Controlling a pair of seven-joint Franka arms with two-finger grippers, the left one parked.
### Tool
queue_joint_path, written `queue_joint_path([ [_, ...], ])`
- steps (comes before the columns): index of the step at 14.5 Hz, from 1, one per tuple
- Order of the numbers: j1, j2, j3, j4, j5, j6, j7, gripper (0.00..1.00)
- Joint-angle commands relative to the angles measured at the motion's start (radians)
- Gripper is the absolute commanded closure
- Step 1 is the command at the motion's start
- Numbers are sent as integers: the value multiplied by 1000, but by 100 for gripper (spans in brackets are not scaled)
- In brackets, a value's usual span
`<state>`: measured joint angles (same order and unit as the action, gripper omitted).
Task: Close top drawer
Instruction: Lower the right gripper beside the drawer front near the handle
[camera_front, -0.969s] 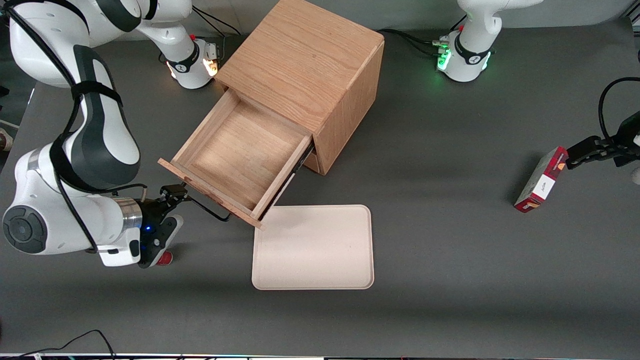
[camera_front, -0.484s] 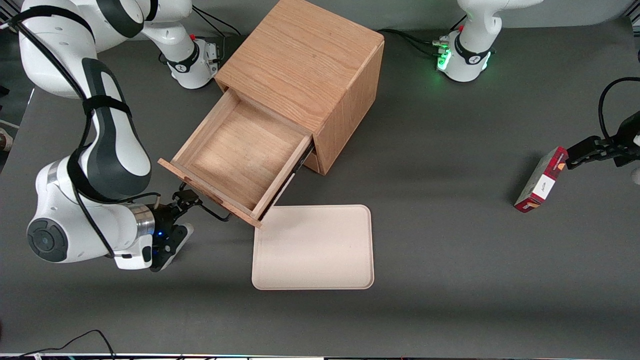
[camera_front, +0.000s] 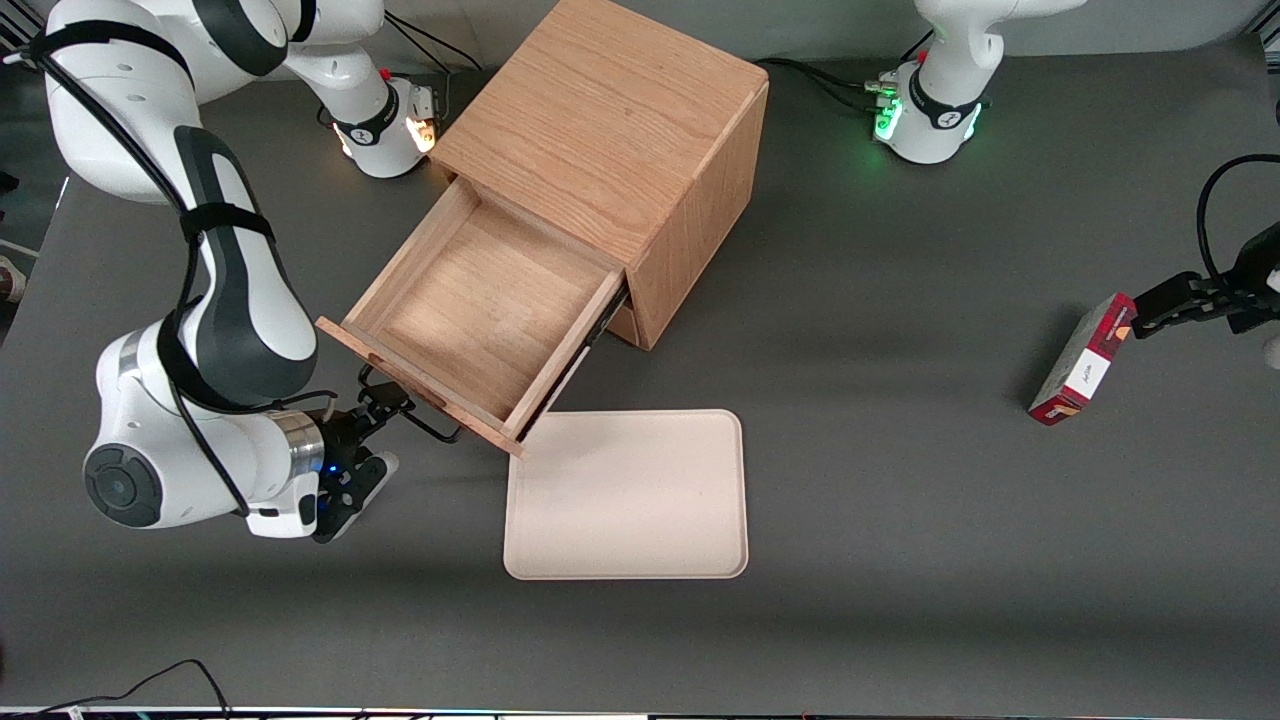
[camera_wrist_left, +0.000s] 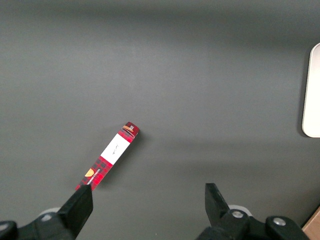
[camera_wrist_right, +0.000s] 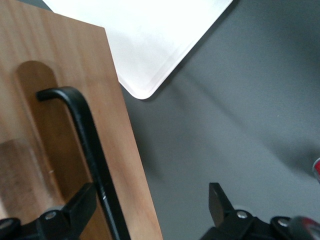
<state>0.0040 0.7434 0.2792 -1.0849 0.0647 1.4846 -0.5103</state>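
Note:
The top drawer (camera_front: 480, 310) of the light-oak cabinet (camera_front: 600, 110) is pulled far out and its wooden box is empty. Its thin black bar handle (camera_front: 430, 425) stands off the flat drawer front (camera_front: 400, 375). My right gripper (camera_front: 378, 408) is in front of the drawer front, at the handle's end nearest the working arm. In the right wrist view the gripper (camera_wrist_right: 150, 202) is open. The handle (camera_wrist_right: 92, 150) runs just inside one finger (camera_wrist_right: 82, 202), and the edge of the drawer front (camera_wrist_right: 60, 100) lies between the fingers. It grips nothing.
A cream tray (camera_front: 627, 495) lies flat on the dark table just nearer the camera than the drawer's corner; it also shows in the right wrist view (camera_wrist_right: 150, 35). A red box (camera_front: 1083, 360) stands toward the parked arm's end, also in the left wrist view (camera_wrist_left: 107, 156).
My right arm has moved down a little, keeping the gripper at the handle's end. The drawer has not moved.

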Motion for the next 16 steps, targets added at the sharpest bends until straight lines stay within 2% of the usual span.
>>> queue_joint_path([
  [1,-7,-18,0,-55,35,32,26,0],
  [6,-5,-48,5,-116,64,48,70,0],
  [16,-4,-212,8,-352,122,108,110,0],
])
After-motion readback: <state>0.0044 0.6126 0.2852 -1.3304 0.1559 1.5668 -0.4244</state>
